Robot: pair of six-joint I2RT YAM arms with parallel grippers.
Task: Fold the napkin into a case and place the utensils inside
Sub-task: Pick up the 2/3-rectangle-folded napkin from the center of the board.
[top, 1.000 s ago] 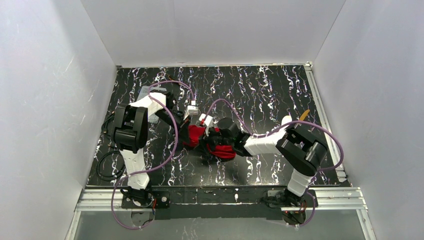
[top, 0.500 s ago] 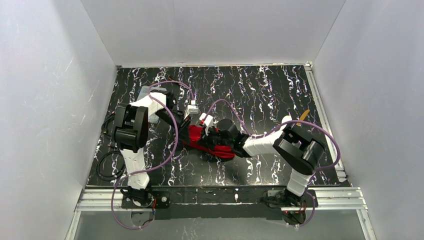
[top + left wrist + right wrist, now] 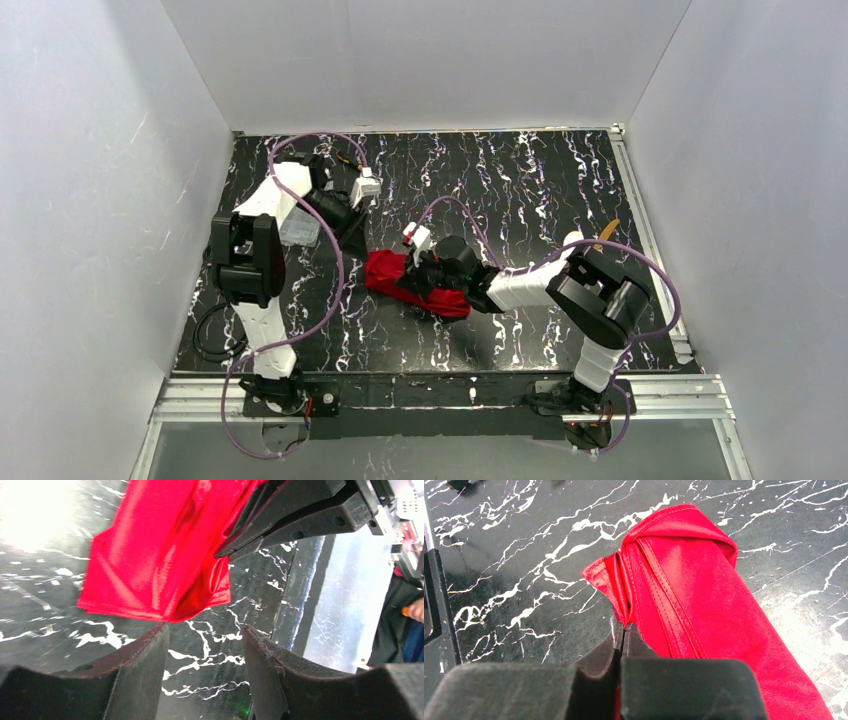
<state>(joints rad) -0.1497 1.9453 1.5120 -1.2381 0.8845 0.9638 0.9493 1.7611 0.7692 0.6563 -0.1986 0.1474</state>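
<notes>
Napkin (image 3: 388, 270) lies in a long folded strip in the middle of the table (image 3: 540, 190), running left to right. Right claw (image 3: 623, 636) is closest, pinched tight on its folded edge. Left claw (image 3: 205, 630) hangs open with nothing in it, apart on the far left side

Black white-veined marble table (image 3: 540, 180), clear plastic box (image 3: 298, 232) near its left edge, white walls (image 3: 430, 60), aluminium rail (image 3: 450, 398) in front.

From above, the right arm (image 3: 520, 285) covers the middle of the napkin (image 3: 385, 272) and parts of the utensils (image 3: 611, 229). In the left wrist view the napkin runs off the top edge.
</notes>
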